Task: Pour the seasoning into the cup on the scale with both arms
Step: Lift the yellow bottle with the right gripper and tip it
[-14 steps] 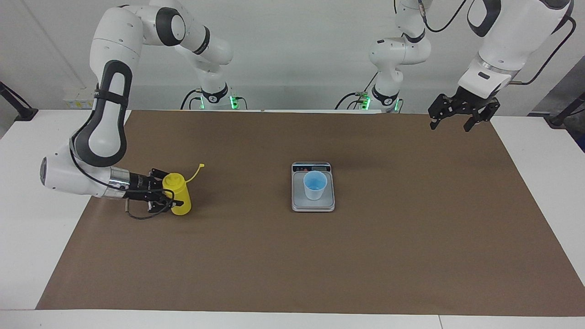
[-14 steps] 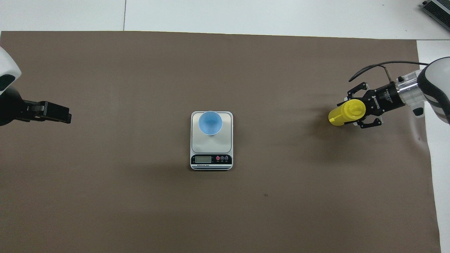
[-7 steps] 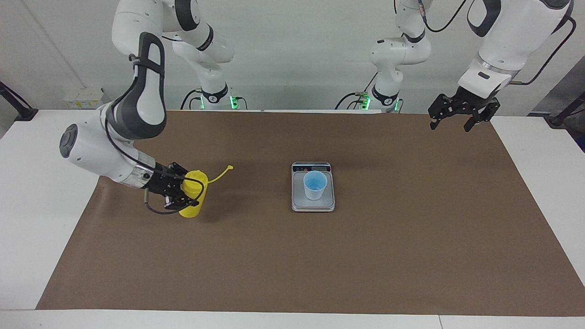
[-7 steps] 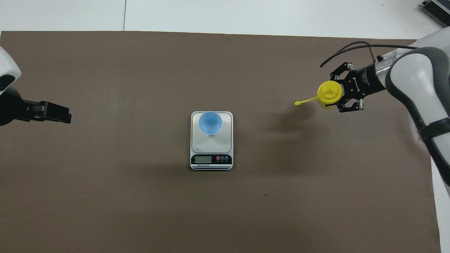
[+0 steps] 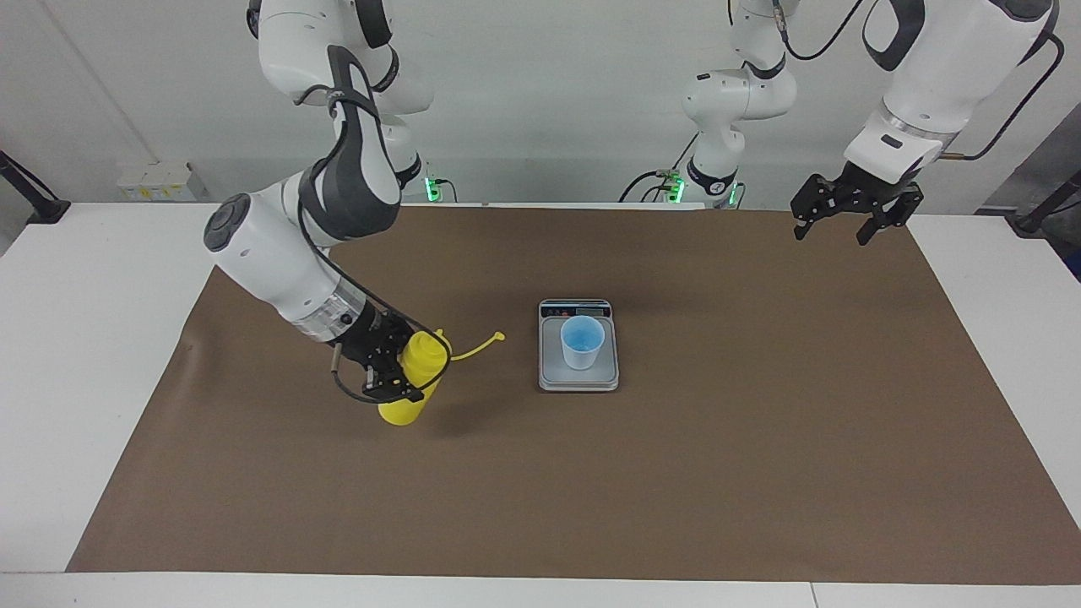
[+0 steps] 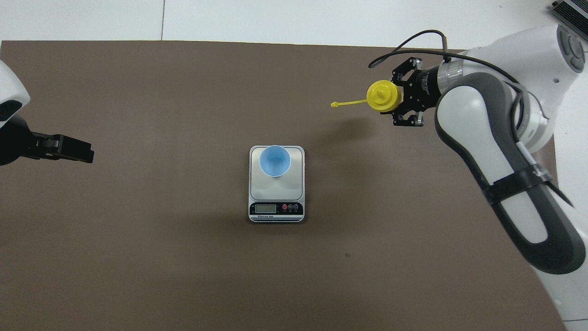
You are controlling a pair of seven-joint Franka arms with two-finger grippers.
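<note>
A robotics laboratory is shown. Two white jointed arms (image 5: 287,253) are mounted at one edge of a white worktop (image 5: 76,338), with green indicator lights lit at their bases (image 5: 432,184) and black cables run along them. The worktop is covered by a plain brown mat (image 5: 718,439), and bare white walls (image 5: 540,101) are seen past it. A small digital scale (image 6: 276,202) is set at the middle of the mat, as for a measured trial

cup (image 5: 582,341) sits on the scale (image 5: 578,379) mid-table (image 5: 760,473), bottle (image 5: 414,380) is held up over the right arm's end, left gripper (image 5: 851,213) waits over the other end
</note>
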